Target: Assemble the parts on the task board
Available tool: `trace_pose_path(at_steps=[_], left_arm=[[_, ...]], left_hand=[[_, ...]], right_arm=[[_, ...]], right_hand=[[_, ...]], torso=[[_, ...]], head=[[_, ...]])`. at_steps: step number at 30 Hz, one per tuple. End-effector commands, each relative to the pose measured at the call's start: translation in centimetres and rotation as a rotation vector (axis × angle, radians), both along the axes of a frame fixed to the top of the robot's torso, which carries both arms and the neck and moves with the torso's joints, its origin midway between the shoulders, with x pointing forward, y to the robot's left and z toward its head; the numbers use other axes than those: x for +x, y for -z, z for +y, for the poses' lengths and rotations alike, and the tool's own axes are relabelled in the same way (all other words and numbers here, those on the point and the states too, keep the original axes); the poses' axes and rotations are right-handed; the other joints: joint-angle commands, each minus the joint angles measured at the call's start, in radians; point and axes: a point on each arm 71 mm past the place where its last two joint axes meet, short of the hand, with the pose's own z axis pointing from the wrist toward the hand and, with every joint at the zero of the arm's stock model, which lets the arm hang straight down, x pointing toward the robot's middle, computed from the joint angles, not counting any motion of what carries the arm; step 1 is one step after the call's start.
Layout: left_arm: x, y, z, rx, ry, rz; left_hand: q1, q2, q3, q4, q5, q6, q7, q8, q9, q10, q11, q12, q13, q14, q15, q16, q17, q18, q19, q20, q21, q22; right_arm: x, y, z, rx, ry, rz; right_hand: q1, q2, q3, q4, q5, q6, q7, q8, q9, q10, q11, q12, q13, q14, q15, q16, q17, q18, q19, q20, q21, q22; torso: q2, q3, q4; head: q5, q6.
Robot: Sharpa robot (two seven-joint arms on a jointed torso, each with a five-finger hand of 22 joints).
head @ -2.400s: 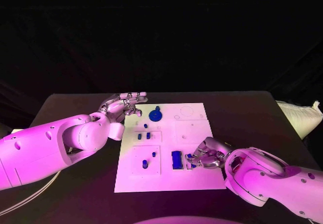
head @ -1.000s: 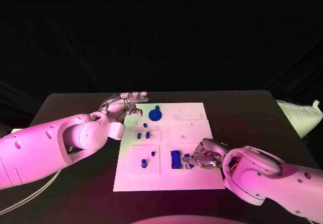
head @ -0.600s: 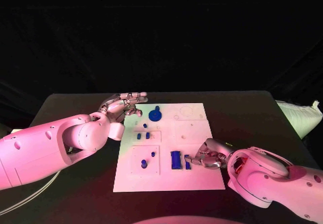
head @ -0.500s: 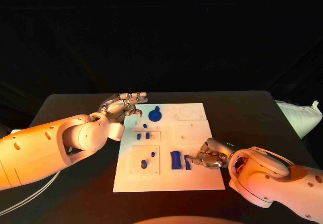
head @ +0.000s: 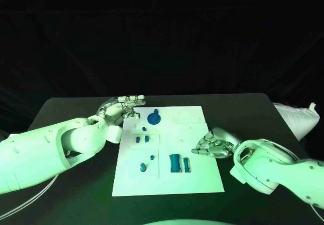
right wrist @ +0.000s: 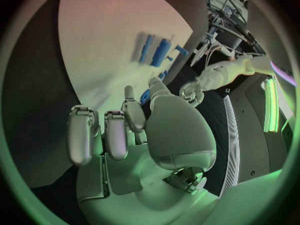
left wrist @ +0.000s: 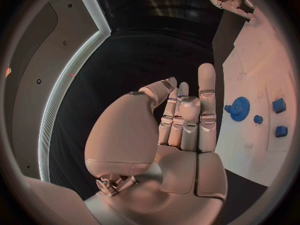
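The white board (head: pixel 177 140) lies mid-frame on the black table (head: pixel 256 117). Left hand (head: pixel 121 108) hovers at the board's upper-left corner, fingers apart, holding nothing. Right hand (head: pixel 212 144) sits over the board's right edge, fingers loosely spread, empty. A blue gear (head: pixel 154 117) stands near the board's top. Two upright blue bars (head: pixel 179 163) lie lower centre, just left of the right hand.
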Motion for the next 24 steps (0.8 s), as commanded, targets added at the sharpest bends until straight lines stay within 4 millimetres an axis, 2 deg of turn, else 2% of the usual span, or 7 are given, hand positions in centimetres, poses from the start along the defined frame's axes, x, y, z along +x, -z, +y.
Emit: trace_pose_path(at_steps=[1,4,6,11,14,17,24], left_arm=[[0.4,0.1,0.1,-0.014,-0.003,-0.019],[1.0,0.5,0.3,-0.011,-0.029,-0.024],[1.5,0.9,0.5,-0.007,-0.048,-0.027],[2.8,2.2,1.0,-0.001,-0.114,-0.024],[3.7,2.8,1.1,0.005,-0.153,-0.033],[4.5,3.3,1.2,0.008,-0.188,-0.039],[5.4,3.8,1.3,0.029,-0.238,-0.047]], left_hand=[[-0.023,-0.003,-0.015,0.004,-0.005,-0.005,-0.001,0.002,-0.001,-0.01,0.001,0.008,-0.001,-0.015,0.001,-0.011,-0.012,0.009,-0.009,0.001,-0.009,-0.003],[-0.05,-0.013,-0.051,0.016,-0.018,-0.007,-0.003,0.003,-0.001,-0.016,0.0,0.017,-0.001,-0.11,0.007,-0.094,-0.163,0.009,-0.051,0.007,-0.037,-0.016],[-0.055,-0.015,-0.081,0.02,-0.024,-0.01,-0.003,0.003,-0.001,-0.018,0.004,0.027,0.0,-0.216,0.013,-0.186,-0.254,0.007,-0.126,0.016,-0.089,-0.043],[-0.044,0.007,-0.111,0.029,-0.026,-0.018,0.005,0.0,-0.002,-0.04,0.027,0.021,-0.007,-0.381,0.06,-0.505,-0.427,-0.007,-0.351,0.055,-0.269,-0.152],[-0.039,0.016,-0.108,0.035,-0.024,-0.019,-0.001,-0.008,-0.002,-0.034,0.03,-0.004,-0.008,-0.39,0.089,-0.667,-0.513,-0.009,-0.455,0.087,-0.373,-0.231],[-0.031,0.017,-0.106,0.036,-0.024,-0.03,-0.017,-0.031,-0.002,-0.022,0.037,-0.062,-0.008,-0.354,0.106,-0.837,-0.603,0.015,-0.497,0.137,-0.455,-0.324],[-0.018,0.025,-0.097,0.033,-0.02,-0.019,0.0,-0.031,-0.002,-0.013,0.04,-0.109,-0.009,-0.299,0.109,-0.935,-0.648,0.015,-0.473,0.138,-0.478,-0.386]], right_arm=[[1.7,-1.4,-0.3,0.391,0.013,-0.026],[4.0,-1.9,-1.4,0.544,0.076,-0.03],[5.6,-2.1,-2.0,0.631,0.126,-0.033],[9.5,-1.7,-3.1,0.799,0.211,-0.042],[11.0,-1.4,-3.3,0.854,0.219,-0.052],[12.5,-1.1,-3.1,0.889,0.216,-0.068],[14.6,-0.4,-2.2,0.921,0.204,-0.082]], right_hand=[[0.06,0.013,0.003,-0.026,-0.033,-0.032,0.015,-0.019,-0.019,-0.082,0.013,-0.198,-0.086,0.027,0.014,-0.093,-0.049,0.043,-0.052,0.015,-0.103,-0.07],[0.115,0.016,-0.002,-0.05,-0.061,-0.071,0.033,-0.023,-0.05,-0.236,0.029,-0.583,-0.313,-0.061,0.028,-0.342,-0.326,0.1,-0.19,0.031,-0.37,-0.34],[0.154,0.018,0.004,-0.063,-0.066,-0.087,0.045,-0.024,-0.068,-0.272,0.04,-0.663,-0.398,-0.141,0.038,-0.583,-0.559,0.137,-0.296,0.043,-0.6,-0.559],[0.236,0.026,0.063,-0.071,-0.098,-0.108,0.068,-0.027,-0.111,-0.346,0.08,-0.894,-0.676,-0.306,0.088,-0.937,-0.774,0.138,-0.425,0.087,-0.856,-0.737],[0.245,0.014,0.091,-0.056,-0.104,-0.107,0.075,-0.028,-0.14,-0.324,0.104,-0.98,-0.842,-0.367,0.128,-1.109,-0.885,0.136,-0.476,0.122,-0.982,-0.826],[0.247,0.007,0.117,-0.049,-0.113,-0.1,0.075,-0.026,-0.174,-0.309,0.116,-1.009,-0.992,-0.372,0.152,-1.234,-0.985,0.144,-0.475,0.151,-1.079,-0.904],[0.232,0.001,0.163,-0.061,-0.12,-0.065,0.081,-0.025,-0.242,-0.266,0.116,-1.008,-1.224,-0.235,0.14,-1.35,-1.134,0.142,-0.339,0.145,-1.199,-1.04]], torso=[[-0.019,-0.0067,-0.0047],[-0.034,-0.0113,-0.0081],[-0.051,-0.0158,-0.0104],[-0.084,-0.021,-0.0167],[-0.098,-0.0186,-0.0131],[-0.111,-0.0137,-0.0143],[-0.132,-0.0026,-0.0183]], head=[[-0.007,0.008],[-0.013,0.018],[-0.016,0.025],[-0.017,0.069],[-0.02,0.1],[-0.016,0.126],[-0.004,0.154]])
